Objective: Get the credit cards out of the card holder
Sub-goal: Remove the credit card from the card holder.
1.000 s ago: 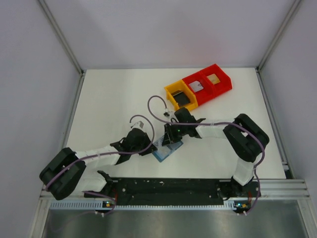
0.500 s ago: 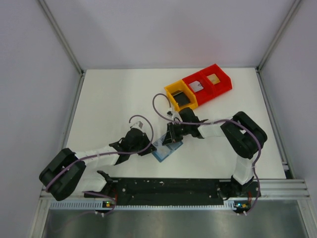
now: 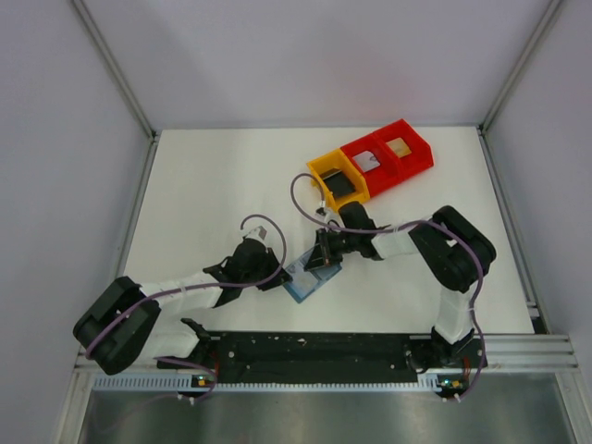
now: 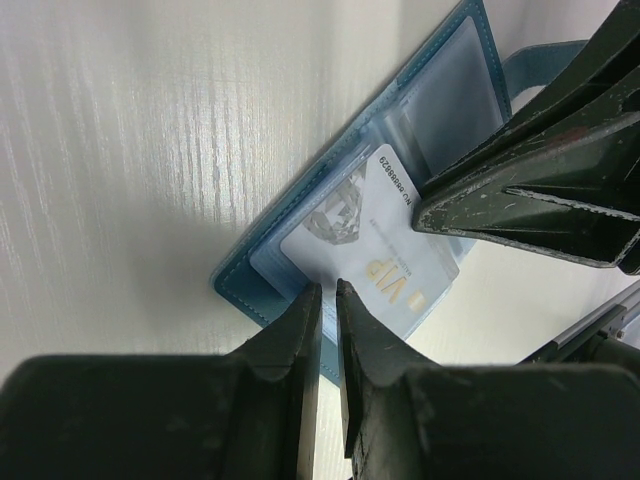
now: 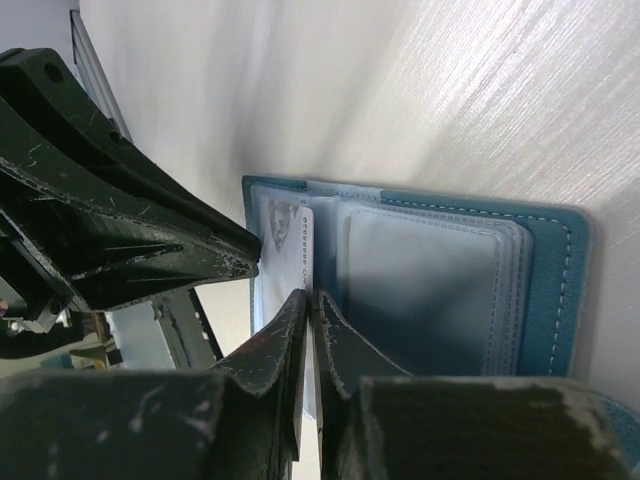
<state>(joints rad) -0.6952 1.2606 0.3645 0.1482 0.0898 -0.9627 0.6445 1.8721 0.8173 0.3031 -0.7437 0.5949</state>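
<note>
Beneath right end effector (image 5: 308,296) lies the card holder (image 5: 548,290).

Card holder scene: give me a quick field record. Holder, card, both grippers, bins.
card holder: open flat on the table, between both grippers
white card: lying in the open holder, not yet out
left gripper: shut on the holder's near edge
right gripper: pinched on the white card's edge
bins: dark card in yellow bin; grey card and tan card in red bins

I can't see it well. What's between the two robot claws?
A white card in the blue card holder lies between the left gripper and right gripper, shown in the left wrist view.
</note>
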